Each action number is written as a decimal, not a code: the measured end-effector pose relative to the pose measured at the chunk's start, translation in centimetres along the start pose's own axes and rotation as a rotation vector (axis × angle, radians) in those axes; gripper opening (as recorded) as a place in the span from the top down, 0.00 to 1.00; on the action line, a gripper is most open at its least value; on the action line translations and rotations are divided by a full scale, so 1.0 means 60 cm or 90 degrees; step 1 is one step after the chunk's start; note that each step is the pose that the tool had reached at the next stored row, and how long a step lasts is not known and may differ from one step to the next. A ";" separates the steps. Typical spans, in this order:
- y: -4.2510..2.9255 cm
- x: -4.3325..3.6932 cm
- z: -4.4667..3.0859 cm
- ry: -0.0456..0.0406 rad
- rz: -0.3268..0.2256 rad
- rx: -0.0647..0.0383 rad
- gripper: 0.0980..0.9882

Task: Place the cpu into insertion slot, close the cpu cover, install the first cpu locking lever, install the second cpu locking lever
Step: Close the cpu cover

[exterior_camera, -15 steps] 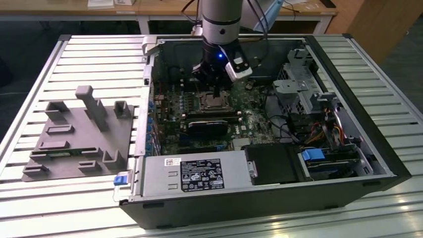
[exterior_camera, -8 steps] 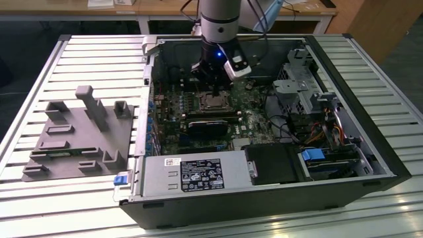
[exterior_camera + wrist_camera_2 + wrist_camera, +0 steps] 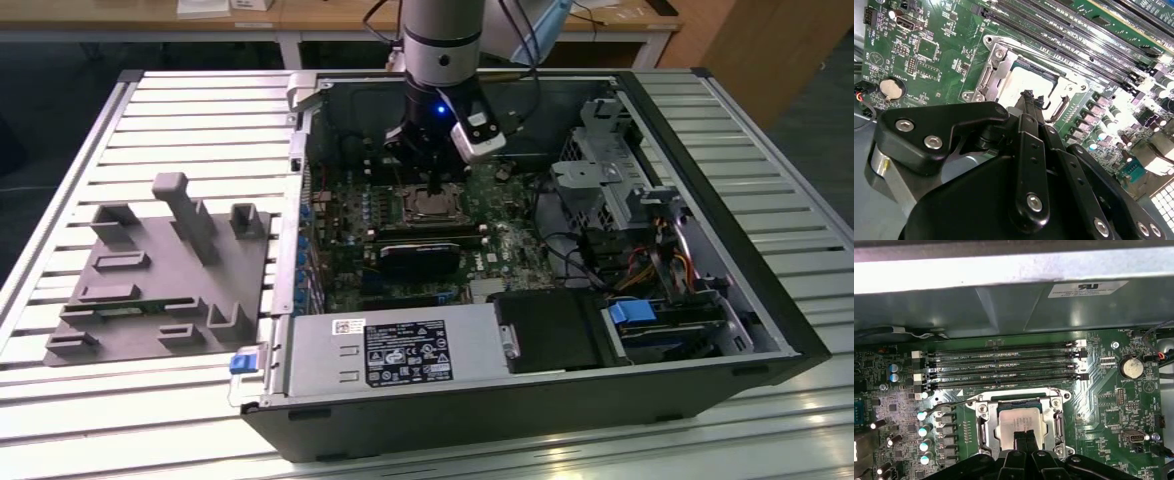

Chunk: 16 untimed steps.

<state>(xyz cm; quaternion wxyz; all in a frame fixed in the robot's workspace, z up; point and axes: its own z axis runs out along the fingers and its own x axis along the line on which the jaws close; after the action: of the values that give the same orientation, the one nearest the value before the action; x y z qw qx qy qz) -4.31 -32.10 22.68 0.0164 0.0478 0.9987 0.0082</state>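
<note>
The cpu [image 3: 1021, 421] [image 3: 1029, 82] lies flat in the insertion slot [image 3: 978, 409] on the green motherboard, its silvery top showing. The cpu cover [image 3: 985, 432] [image 3: 996, 65] lies down around it as a metal frame. A thin wire locking lever [image 3: 949, 404] sticks out sideways from the socket. A looped lever end [image 3: 1059, 107] sits at the socket's other side. My gripper [image 3: 1025, 436] [image 3: 1029, 96] hangs just above the chip's edge, fingers shut together with nothing between them. In the exterior view the gripper [image 3: 431, 188] stands over the cpu [image 3: 431, 207] inside the open case.
Long black memory slots [image 3: 1004, 367] run beside the socket, near the case wall [image 3: 1004, 305]. A black rectangular block [image 3: 420, 262], the power supply [image 3: 387, 350] and a drive cage [image 3: 614, 180] crowd the case. A grey fixture plate [image 3: 160, 280] lies on the exterior view's left.
</note>
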 end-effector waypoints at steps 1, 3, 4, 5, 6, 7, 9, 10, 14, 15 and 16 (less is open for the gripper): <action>0.000 0.001 0.000 0.0000 0.000 0.000 1.00; 0.000 0.003 0.002 -0.0001 0.000 0.000 1.00; -0.001 0.005 0.004 0.0000 0.000 0.000 1.00; -0.001 0.006 0.006 0.0000 0.000 0.000 1.00; -0.001 0.008 0.008 -0.0001 0.000 0.000 1.00; -0.002 0.011 0.011 0.0000 0.000 0.000 1.00; -0.003 0.016 0.015 0.0000 0.000 0.000 1.00; -0.004 0.020 0.018 0.0000 0.000 0.000 1.00; -0.005 0.031 0.027 0.0000 0.000 0.000 1.00; -0.006 0.033 0.029 0.0000 0.000 0.000 1.00; -0.006 0.036 0.030 0.0000 0.000 0.000 1.00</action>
<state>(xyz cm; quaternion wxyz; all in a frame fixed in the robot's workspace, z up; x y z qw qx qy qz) -6.42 -32.23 20.82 0.0165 0.0478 0.9987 0.0081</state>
